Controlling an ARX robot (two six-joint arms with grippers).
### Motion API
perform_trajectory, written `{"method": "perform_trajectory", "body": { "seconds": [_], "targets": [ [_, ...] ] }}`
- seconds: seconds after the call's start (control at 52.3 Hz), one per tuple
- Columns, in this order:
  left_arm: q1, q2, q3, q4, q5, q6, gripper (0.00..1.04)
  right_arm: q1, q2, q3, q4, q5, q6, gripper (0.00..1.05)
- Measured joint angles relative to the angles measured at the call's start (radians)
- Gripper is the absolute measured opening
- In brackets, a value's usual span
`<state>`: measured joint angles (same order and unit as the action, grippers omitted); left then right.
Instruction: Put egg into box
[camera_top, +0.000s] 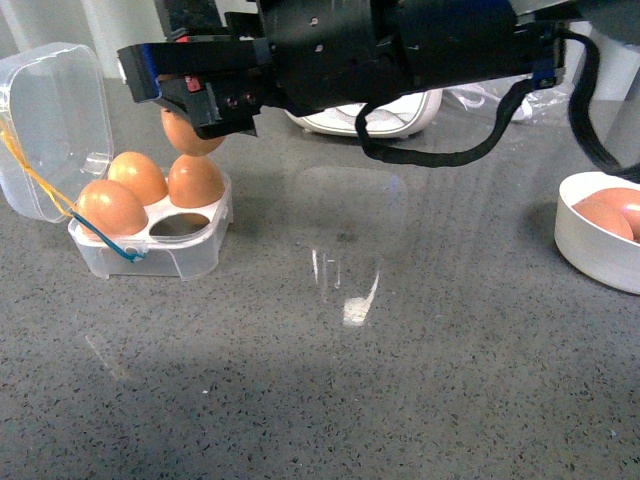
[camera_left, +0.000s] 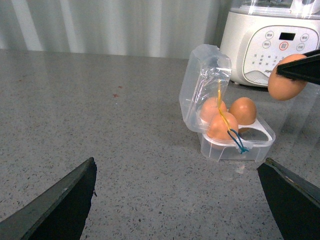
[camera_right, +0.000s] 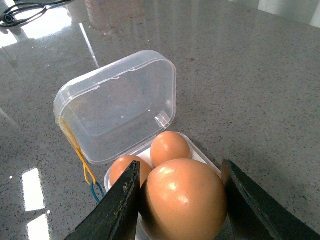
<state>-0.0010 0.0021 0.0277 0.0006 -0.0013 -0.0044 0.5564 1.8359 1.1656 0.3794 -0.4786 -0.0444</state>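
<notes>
The box (camera_top: 190, 258) stands open at the left of the table, its clear lid (camera_top: 50, 130) tipped back. Three brown eggs (camera_top: 137, 175) fill three cells; the front right cell (camera_top: 180, 225) is empty. My right gripper (camera_top: 195, 120) hangs just above the box's back right corner, shut on the egg (camera_top: 190, 138). In the right wrist view the egg (camera_right: 182, 197) sits between both fingers (camera_right: 120, 210), over the box (camera_right: 200, 155). The left gripper (camera_left: 177, 200) is open and holds nothing; it stands low over the table, well short of the box (camera_left: 250, 147).
A round white bowl (camera_top: 600, 262) holding more brown eggs stands at the right edge. A white appliance (camera_left: 272, 42) is behind the box. My right arm (camera_top: 420, 45) stretches across the back of the table. Grey speckled tabletop lies between box and bowl.
</notes>
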Motion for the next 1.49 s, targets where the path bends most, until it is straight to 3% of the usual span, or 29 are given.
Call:
{"method": "perform_trajectory", "body": {
  "seconds": [1.014,1.301,1.416,1.492],
  "targets": [
    [0.0,0.0,0.0,0.0,0.0,0.0,0.98,0.037,0.121,0.067,-0.05,0.012,0.053,0.41],
    [0.0,0.0,0.0,0.0,0.0,0.0,0.98,0.031,0.12,0.075,-0.055,0.015,0.078,0.78],
    [0.0,0.0,0.0,0.0,0.0,0.0,0.98,0.017,0.103,0.072,-0.043,0.011,0.121,0.99],
    [0.0,0.0,0.0,0.0,0.0,0.0,0.98,0.004,0.079,0.057,-0.029,0.014,0.142,0.98]
  ]
}}
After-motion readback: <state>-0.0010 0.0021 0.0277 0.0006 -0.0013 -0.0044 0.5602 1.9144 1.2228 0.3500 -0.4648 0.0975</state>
